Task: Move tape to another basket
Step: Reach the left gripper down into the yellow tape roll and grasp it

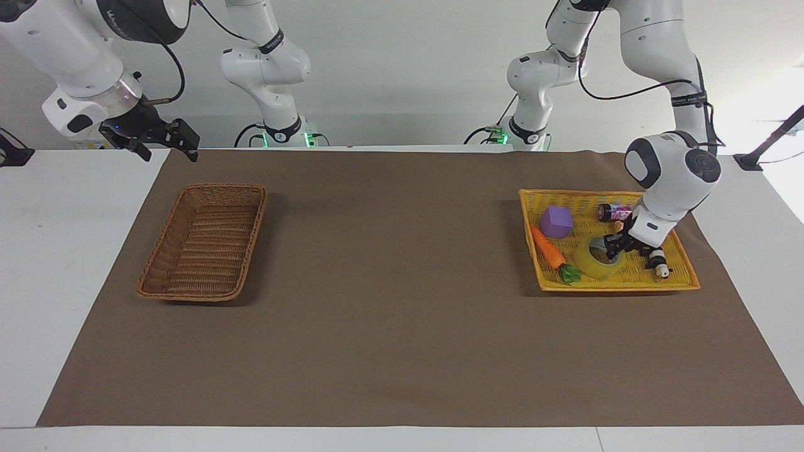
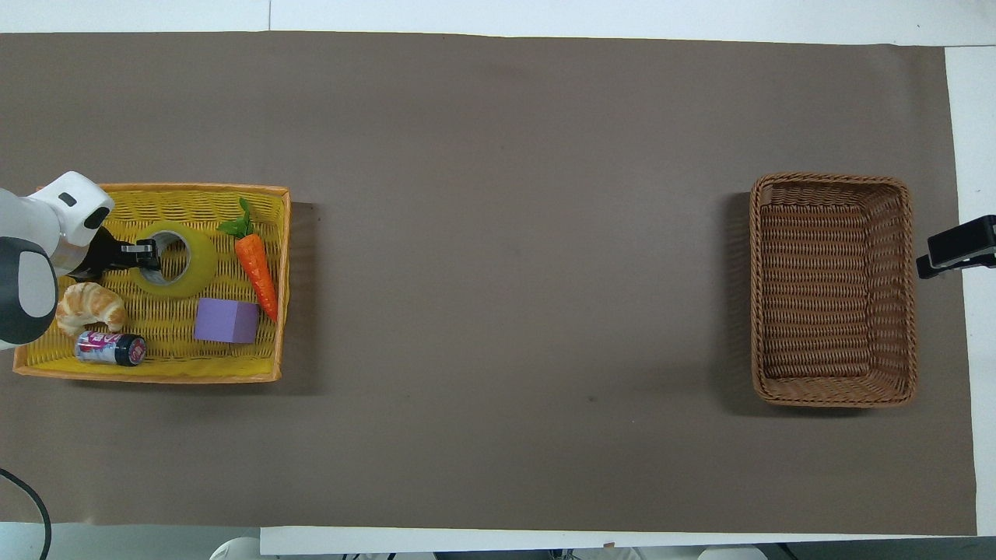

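Note:
The yellow tape lies flat in the yellow mesh tray at the left arm's end of the table. In the overhead view the tape is in the tray's farther half. My left gripper is closing, low on the tape's rim, at the side away from the carrot; in the overhead view the left gripper reaches to the ring's hole. The brown wicker basket stands empty at the right arm's end, also in the overhead view. My right gripper waits open, raised beside that basket, and its tip shows in the overhead view.
The tray also holds a toy carrot and a purple cube beside the tape, plus a croissant and a small can nearer the robots. A brown mat covers the table between the two baskets.

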Action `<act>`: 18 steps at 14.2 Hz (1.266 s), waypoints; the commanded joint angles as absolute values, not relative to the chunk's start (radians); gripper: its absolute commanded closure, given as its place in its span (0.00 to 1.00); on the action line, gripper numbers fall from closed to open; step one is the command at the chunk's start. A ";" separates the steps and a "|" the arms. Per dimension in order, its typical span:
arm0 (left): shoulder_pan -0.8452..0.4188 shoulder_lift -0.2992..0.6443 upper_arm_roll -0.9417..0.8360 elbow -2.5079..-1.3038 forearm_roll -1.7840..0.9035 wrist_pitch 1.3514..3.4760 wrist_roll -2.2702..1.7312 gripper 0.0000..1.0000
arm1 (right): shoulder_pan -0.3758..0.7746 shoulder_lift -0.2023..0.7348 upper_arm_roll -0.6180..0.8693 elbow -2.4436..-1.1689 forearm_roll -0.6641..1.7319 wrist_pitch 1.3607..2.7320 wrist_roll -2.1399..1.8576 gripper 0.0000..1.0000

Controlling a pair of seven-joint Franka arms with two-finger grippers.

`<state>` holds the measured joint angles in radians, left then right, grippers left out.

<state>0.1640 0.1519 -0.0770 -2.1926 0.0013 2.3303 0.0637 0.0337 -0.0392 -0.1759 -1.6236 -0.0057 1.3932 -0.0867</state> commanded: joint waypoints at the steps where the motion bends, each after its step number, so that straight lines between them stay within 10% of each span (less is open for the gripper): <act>1: 0.166 0.158 -0.075 -2.201 0.011 2.353 0.077 0.78 | 0.031 -0.058 -0.172 -1.644 -0.009 1.401 -0.103 0.01; 11: 0.181 0.153 -0.075 -2.229 0.011 2.372 0.078 0.68 | 0.029 -0.058 -0.172 -1.644 -0.009 1.401 -0.103 0.01; 15: 0.181 0.153 -0.075 -2.198 0.011 2.338 0.078 1.00 | 0.029 -0.058 -0.172 -1.644 -0.009 1.401 -0.103 0.01; 18: 0.169 0.147 -0.078 -1.939 0.002 2.011 0.074 1.00 | 0.029 -0.058 -0.172 -1.644 -0.009 1.401 -0.103 0.01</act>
<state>0.1742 0.1557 -0.0770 -2.1302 0.0010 2.2394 0.0671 0.0337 -0.0392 -0.1759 -1.6237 -0.0057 1.3932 -0.0867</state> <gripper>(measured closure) 0.784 0.004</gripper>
